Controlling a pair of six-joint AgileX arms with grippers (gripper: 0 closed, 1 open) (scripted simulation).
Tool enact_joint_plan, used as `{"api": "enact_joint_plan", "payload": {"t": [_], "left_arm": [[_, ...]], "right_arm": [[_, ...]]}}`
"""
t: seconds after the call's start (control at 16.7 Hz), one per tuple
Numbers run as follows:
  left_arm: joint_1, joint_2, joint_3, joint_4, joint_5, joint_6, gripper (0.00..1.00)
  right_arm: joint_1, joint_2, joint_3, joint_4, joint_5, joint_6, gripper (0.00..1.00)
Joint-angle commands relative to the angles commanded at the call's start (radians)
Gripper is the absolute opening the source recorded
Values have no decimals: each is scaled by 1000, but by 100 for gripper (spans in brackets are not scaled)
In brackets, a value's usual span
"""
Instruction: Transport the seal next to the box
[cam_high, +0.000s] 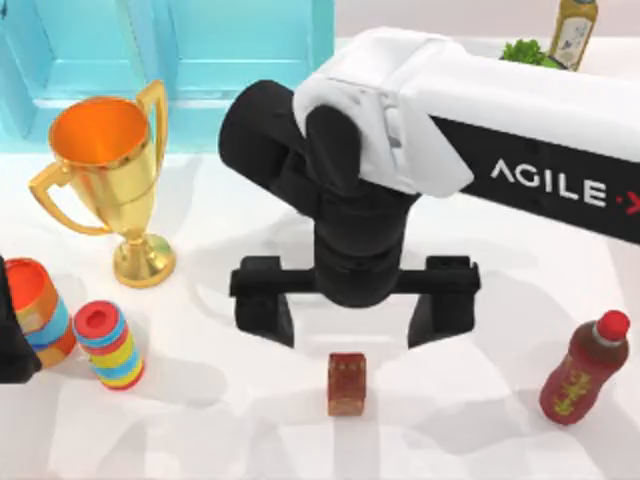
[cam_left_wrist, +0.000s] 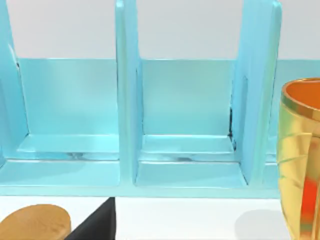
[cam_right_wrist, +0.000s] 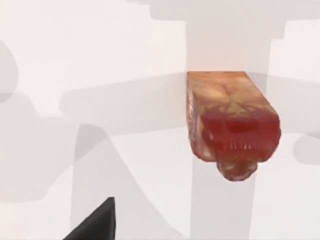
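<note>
Seal (cam_high: 347, 383) stands on white table (cam_high: 250, 420) below wide-open right gripper (cam_high: 352, 322).

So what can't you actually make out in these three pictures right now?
- Top view: the right gripper hangs open over the seal; their height gap is unreadable.
- Top view: the right arm hides the table beneath it.
- Top view: the blue box is cut off by the edge.
- Left gripper jaws: unreadable.

Bright even light; soft overlapping grey shadows on table (cam_high: 480, 420).
</note>
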Motion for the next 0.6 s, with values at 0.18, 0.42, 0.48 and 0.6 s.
{"api": "enact_joint_plan", "payload": {"t": [0.18, 0.42, 0.48, 0.6], "left_arm": [[0, 0, 0, 0, 0, 0, 100], [0, 0, 0, 0, 0, 0, 100], [0, 0, 0, 0, 0, 0, 100], [0, 0, 0, 0, 0, 0, 100]], "right_arm": [[3, 14, -35, 39, 0, -1, 100], [5, 56, -152, 215, 0, 2, 100], [6, 68, -185, 264, 0, 3, 100], [7, 88, -240, 332, 1, 4, 100]]}}
